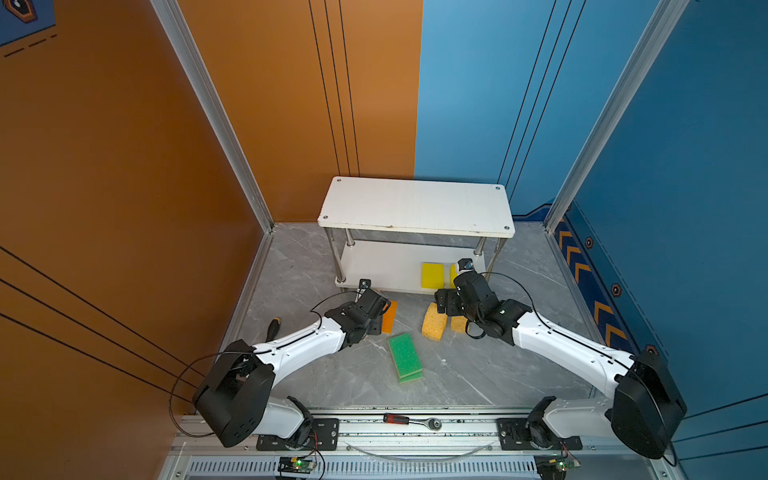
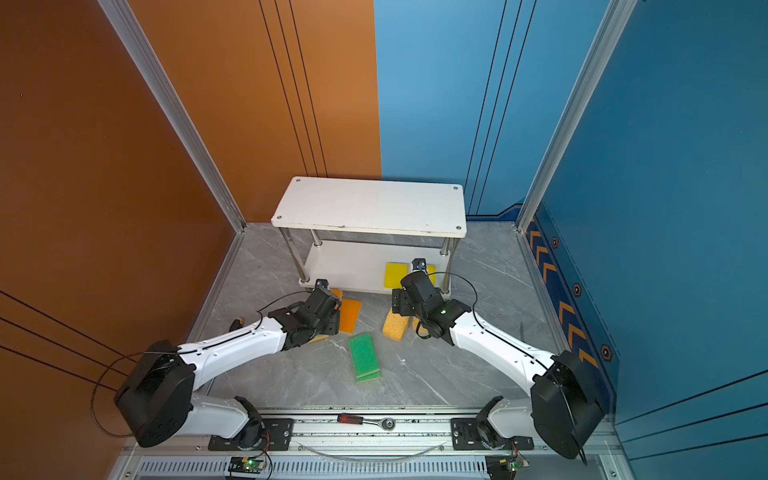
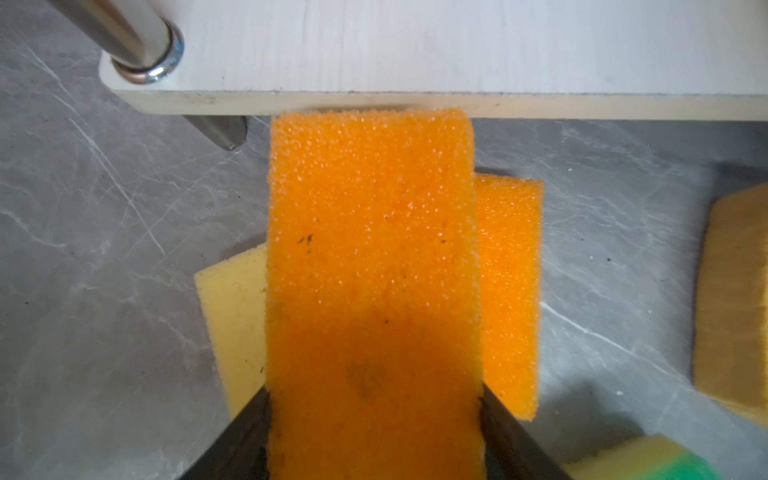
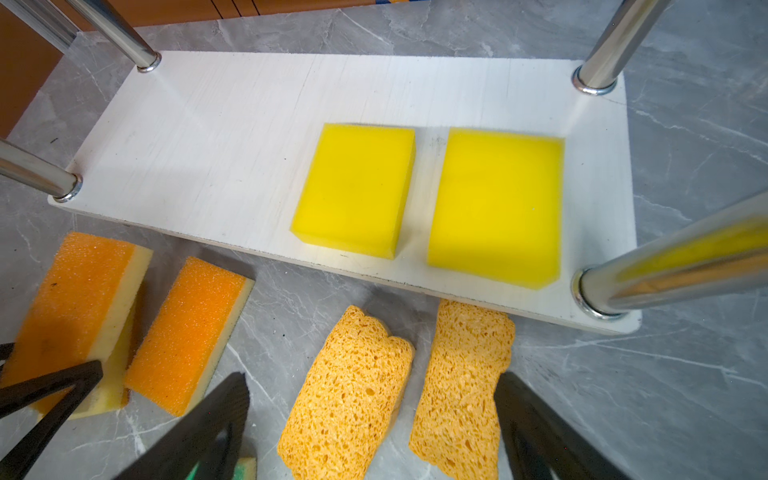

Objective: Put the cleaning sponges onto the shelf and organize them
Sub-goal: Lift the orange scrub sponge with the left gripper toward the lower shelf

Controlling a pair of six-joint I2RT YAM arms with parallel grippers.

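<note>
Left gripper (image 3: 374, 399) is clamped on an orange-topped sponge (image 3: 370, 232), with one finger against each long side near its rear end. In both top views it sits just below the centre of the frame, by the left front corner of the shelf (image 1: 415, 205). The sponge's long axis points straight at the lower board (image 3: 415, 54), and its far short end meets the board's front edge. I cannot tell whether it rides over that edge or butts against it. The next move hangs on this, since the end probably has to clear the edge before the sponge can slide in.

The left part of the board is bare, and two bright yellow sponges (image 4: 355, 191) lie side by side on its right part. A second orange sponge (image 3: 509, 270) lies on the bench (image 1: 478, 374) just beside the held one. Right gripper (image 4: 372, 378) stands spread and empty over two porous sponges (image 4: 349, 395), right of centre in the top views, so the left arm is nearer the bare space. Two green sponges (image 1: 405, 357) lie stacked at lower centre.
</note>
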